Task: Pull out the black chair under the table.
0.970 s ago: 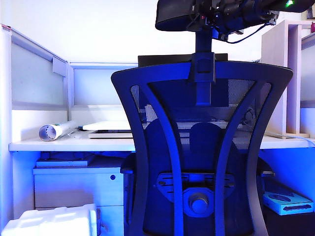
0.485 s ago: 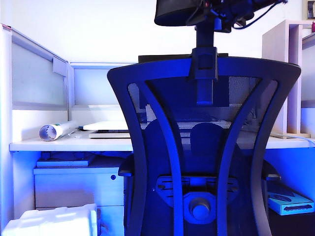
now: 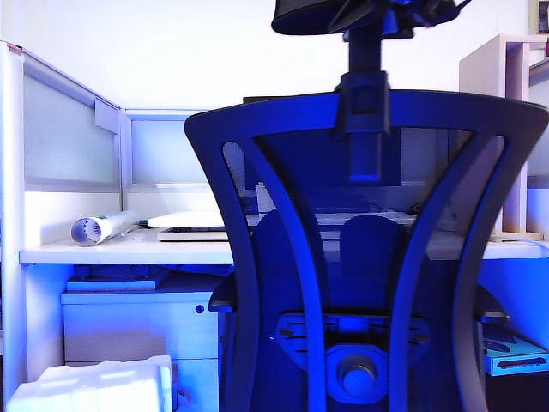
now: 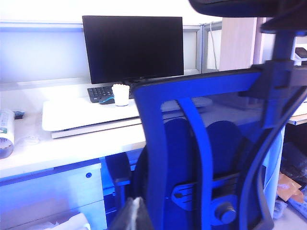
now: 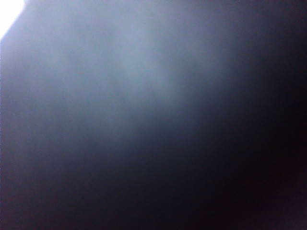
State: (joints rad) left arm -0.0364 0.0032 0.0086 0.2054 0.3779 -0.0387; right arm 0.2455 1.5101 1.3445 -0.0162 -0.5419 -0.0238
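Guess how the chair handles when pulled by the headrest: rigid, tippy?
The chair probably resists at first: it looks big and heavy. The headrest sits on one narrow post, so it may flex. A pull that high could tilt it.

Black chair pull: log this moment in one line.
black chair: growing in exterior view | right hand: at headrest, grip unclear | left hand: idle | table

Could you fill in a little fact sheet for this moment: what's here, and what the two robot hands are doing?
chair: black chair fills the exterior view, back toward the camera
table: white table behind it
on table: monitor, keyboard, rolled paper
right gripper: up at the headrest, jaws not clear; its wrist view is a dark blur
left gripper: a tip at its view's edge, away from the chair, shut, empty
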